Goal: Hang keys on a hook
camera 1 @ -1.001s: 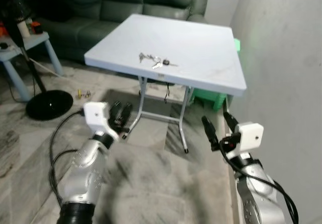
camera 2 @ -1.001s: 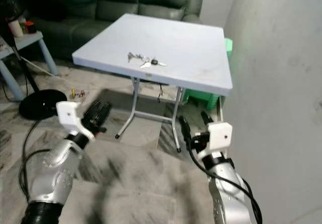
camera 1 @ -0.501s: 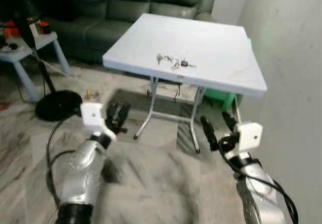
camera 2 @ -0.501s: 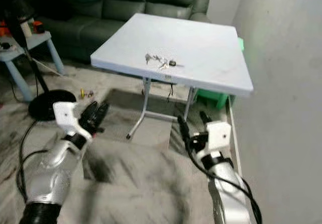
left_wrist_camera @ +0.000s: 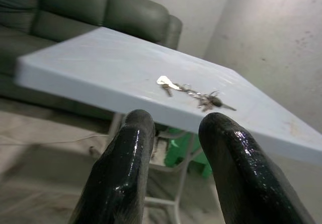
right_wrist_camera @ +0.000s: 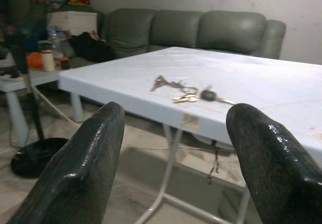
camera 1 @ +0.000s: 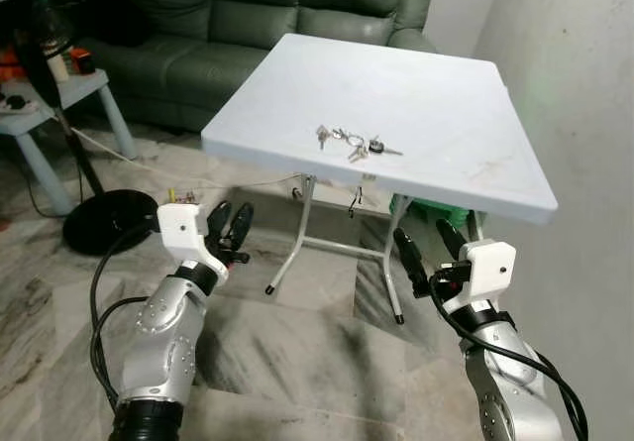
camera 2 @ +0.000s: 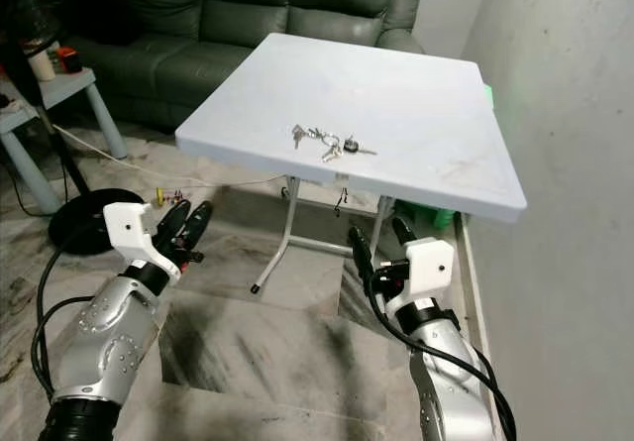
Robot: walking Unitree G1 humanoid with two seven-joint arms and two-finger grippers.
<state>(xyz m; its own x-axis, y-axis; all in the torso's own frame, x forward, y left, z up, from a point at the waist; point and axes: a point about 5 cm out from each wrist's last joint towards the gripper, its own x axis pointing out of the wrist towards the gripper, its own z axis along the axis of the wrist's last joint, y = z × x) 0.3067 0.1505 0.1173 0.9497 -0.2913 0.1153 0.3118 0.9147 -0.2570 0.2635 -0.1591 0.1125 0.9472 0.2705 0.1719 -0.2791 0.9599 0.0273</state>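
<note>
Now nearer: sofa (camera 1: 297, 10) behind, wall (camera 1: 584, 114) on the right, and between them the table (camera 1: 436, 74), looming larger in the head views than a second ago and sharp where half a second ago blurred, so a camera shift from walking up, not a move of the things. Left of it, low stool (camera 1: 45, 99) and fan base (camera 1: 104, 218) on the marble floor (camera 1: 297, 352). Under the table, a green crate (camera 1: 428, 208) by the legs. Both arms raised ahead, a little above tabletop height: left gripper (camera 1: 231, 226) with fingers only a narrow gap apart, holding nothing; right gripper (camera 2: 375, 245) spread wide, also empty. On the top, towards the near edge, well apart from both grippers, the keys (camera 1: 350, 144), a loose bunch on a ring, one dark-headed key at its right end. No hook to be made out anywhere. Judging by that: approach nearly done, pickup not yet begun; next likely a reach forward over the near edge, probably with the wide-open right gripper, then a search for the hook.
</note>
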